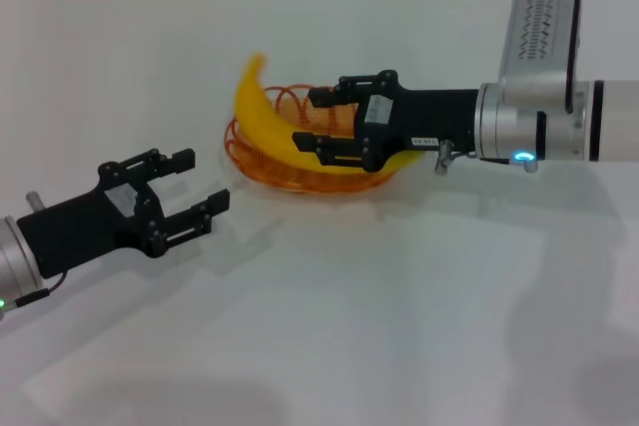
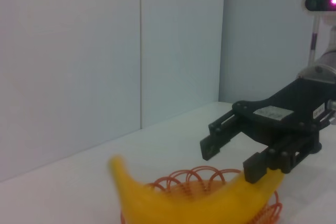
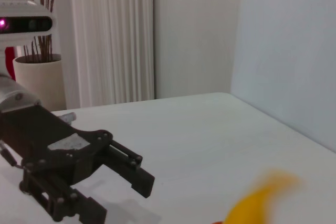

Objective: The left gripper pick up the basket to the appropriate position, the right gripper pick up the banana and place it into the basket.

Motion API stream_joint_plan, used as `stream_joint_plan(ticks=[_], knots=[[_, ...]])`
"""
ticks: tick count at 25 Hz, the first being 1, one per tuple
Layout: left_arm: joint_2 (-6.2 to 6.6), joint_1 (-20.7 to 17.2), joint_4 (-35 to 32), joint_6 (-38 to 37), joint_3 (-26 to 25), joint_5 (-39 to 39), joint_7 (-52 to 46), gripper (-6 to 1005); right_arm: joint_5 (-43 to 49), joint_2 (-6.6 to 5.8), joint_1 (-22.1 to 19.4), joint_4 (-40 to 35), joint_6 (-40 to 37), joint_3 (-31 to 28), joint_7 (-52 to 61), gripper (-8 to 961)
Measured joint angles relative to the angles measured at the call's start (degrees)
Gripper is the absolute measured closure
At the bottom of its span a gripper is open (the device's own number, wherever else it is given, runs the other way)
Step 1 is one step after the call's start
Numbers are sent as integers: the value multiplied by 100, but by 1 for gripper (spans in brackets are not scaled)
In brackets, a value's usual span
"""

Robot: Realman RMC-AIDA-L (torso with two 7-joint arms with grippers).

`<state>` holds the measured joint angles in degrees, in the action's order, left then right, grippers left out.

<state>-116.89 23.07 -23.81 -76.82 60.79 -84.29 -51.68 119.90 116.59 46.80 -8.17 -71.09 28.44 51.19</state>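
my right gripper point(image 1: 312, 119) is holding the banana over the basket point(image 1: 262, 165), while my left gripper point(image 1: 198, 184) is waiting open nearby.

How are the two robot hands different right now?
The right gripper reaches over the basket with the banana in its jaws; the left gripper sits over bare table, away from both. The right arm enters from the right, the left from the left. Both are black, but only the left is open and empty.
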Motion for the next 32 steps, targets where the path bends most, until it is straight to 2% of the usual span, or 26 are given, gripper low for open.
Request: stream_joint_plan(ticks=[4, 8, 9, 10, 13, 17, 20, 22, 32], knots=[[0, -26, 0, 0, -10, 0, 0, 290, -7, -12, -63, -154, -75, -14, 170, 428], [4, -37, 0, 0, -13, -5, 0, 288, 2, -46, -260, -542, -454, 10, 441, 238], [9, -34, 0, 0, -13, -9, 8, 288, 13, -65, -518, -955, -922, 15, 653, 190], [9, -34, 0, 0, -13, -9, 8, 288, 13, -65, -518, -955, -922, 15, 653, 173], [9, -38, 3, 0, -15, -9, 32, 289, -40, -130, -1065, -1621, -1814, -71, 849, 124], [8, -88, 6, 1, -15, -2, 38, 290, -321, -339, -1759, -2026, -2481, -184, 815, 73], [9, -110, 8, 1, -15, 4, 39, 290, -356, -443, -2049, -2023, -2418, -169, 745, 73], [9, -118, 8, 0, -15, 5, 40, 289, -296, -468, -2167, -1991, -2301, -144, 580, 73], [26, -246, 9, 1, -63, 4, 47, 289, -23, -417, -2271, -1563, -1455, -117, -87, 72]])
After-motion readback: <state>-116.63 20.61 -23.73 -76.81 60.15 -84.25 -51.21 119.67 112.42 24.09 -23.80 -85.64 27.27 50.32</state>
